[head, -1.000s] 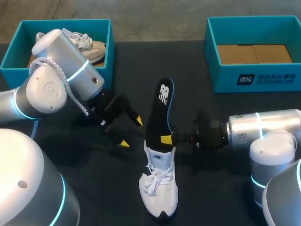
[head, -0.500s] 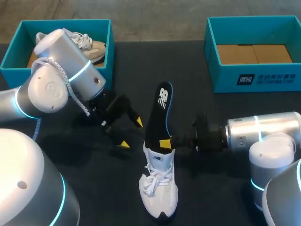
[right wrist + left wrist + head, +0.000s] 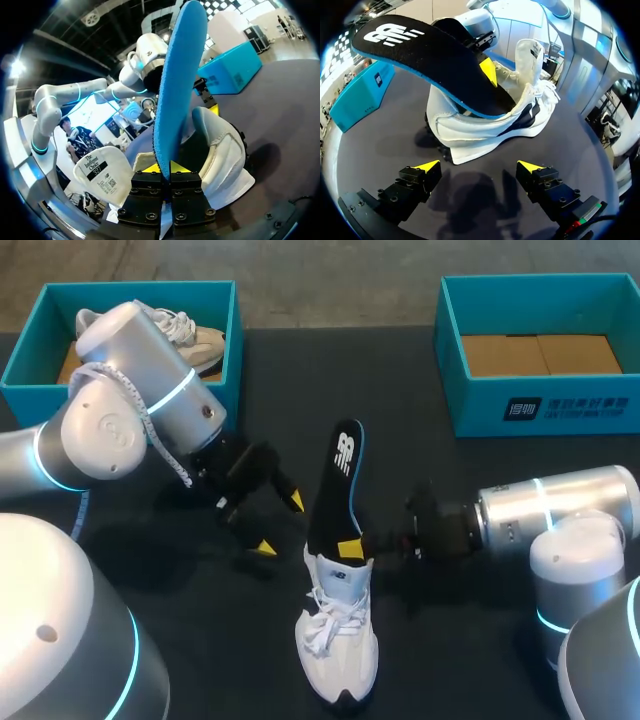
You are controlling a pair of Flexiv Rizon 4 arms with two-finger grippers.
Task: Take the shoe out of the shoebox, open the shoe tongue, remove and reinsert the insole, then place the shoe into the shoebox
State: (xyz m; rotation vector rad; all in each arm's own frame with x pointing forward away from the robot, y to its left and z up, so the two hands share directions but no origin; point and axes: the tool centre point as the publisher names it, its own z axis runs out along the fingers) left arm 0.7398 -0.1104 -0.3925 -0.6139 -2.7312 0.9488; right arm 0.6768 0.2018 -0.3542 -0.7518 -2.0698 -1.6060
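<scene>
My right gripper (image 3: pixel 167 167) is clamped on the lower edge of the insole (image 3: pixel 177 85), one finger on each face. The right wrist view best shows this pinch and the insole's blue underside; in the head view one finger is hidden behind the insole. My left gripper (image 3: pixel 479 167) stands released, nothing between its fingers, just beside the shoe (image 3: pixel 485 125). The white shoe lies at the middle of the bench's (image 3: pixel 450 640) front edge, and the insole's lower end is hidden inside its heel. The insole's black face bears a white logo. The shoebox (image 3: pixel 470 410) at the far right corner carries white print.
</scene>
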